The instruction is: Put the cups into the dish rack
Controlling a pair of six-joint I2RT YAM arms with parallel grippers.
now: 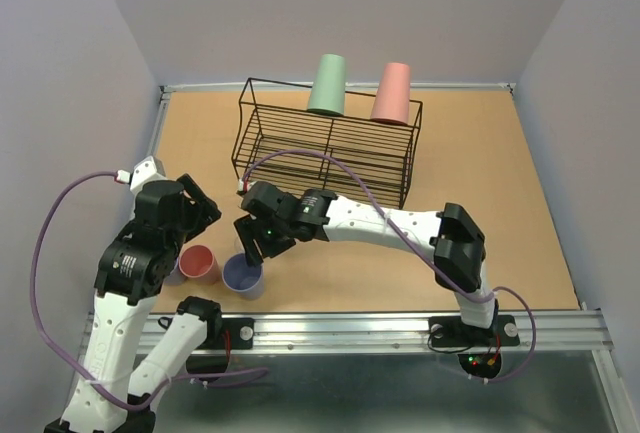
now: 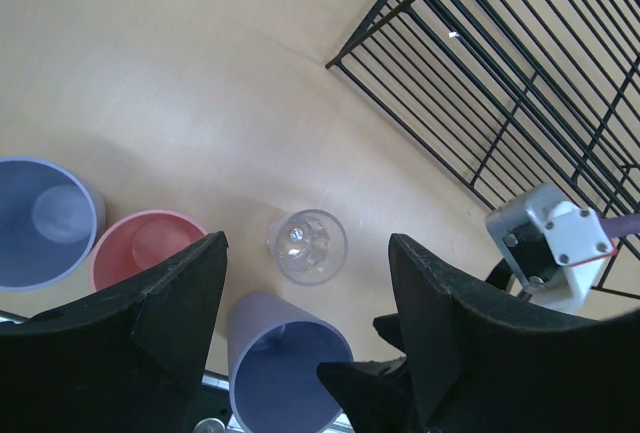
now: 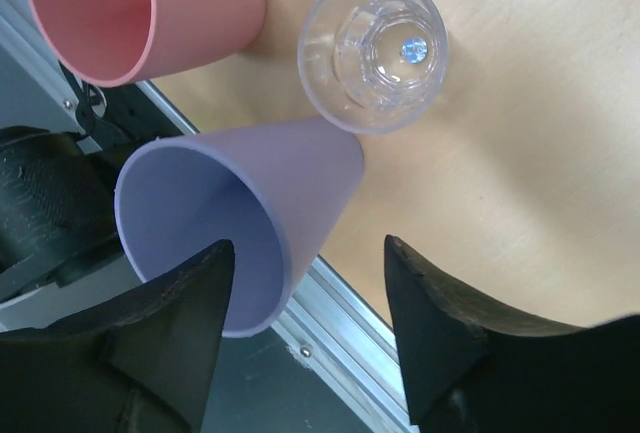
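The black wire dish rack stands at the back of the table, with a sage green cup and a pink cup upside down on its top. Near the front left stand a pink cup, a lavender cup and a small clear cup. A second lavender cup is at the far left. My right gripper is open and straddles the lavender cup's wall, one finger over its mouth. My left gripper hangs open above the clear cup.
The metal rail runs along the table's near edge, right beside the lavender cup. My two wrists are close together over the cups. The rack's near corner lies just beyond the clear cup. Grey walls enclose the table.
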